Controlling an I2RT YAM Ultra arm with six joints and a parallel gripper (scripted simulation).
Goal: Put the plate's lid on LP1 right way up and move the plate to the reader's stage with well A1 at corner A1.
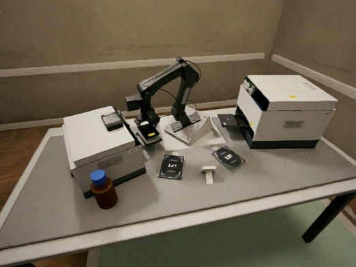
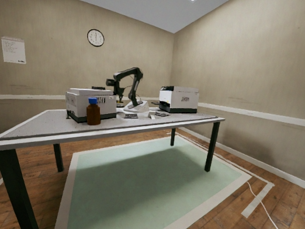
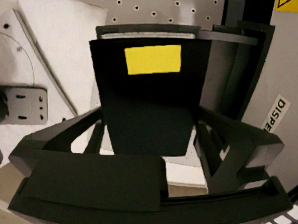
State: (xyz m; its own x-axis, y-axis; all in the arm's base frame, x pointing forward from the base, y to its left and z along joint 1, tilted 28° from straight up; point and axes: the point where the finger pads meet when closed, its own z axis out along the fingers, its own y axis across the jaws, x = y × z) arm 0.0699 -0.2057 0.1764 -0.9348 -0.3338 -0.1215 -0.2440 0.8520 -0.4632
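My gripper [image 1: 147, 127] [image 3: 150, 110] is shut on the sides of the black lid [image 3: 150, 95], which bears a yellow label at one short end. The lid is slightly above the dispenser's stage [image 1: 155, 141] and looks about level. A pale strip of the plate [image 3: 145, 35] shows beyond the lid's labelled end; the rest of the plate is hidden, and so is well A1. LP1 [image 1: 171, 169] is a dark, bare position in front of the arm. The reader's stage [image 1: 228, 120] stands out from the reader [image 1: 290, 119], with nothing on it.
The dispenser [image 1: 99, 136] [image 2: 102, 102] stands close beside the gripper. The blue-capped brown bottle [image 1: 105, 195] [image 2: 93, 114] stands upright at its front. N1 [image 1: 229, 158] lies right of LP1. A small white T-shaped piece [image 1: 209, 174] is between and in front of them.
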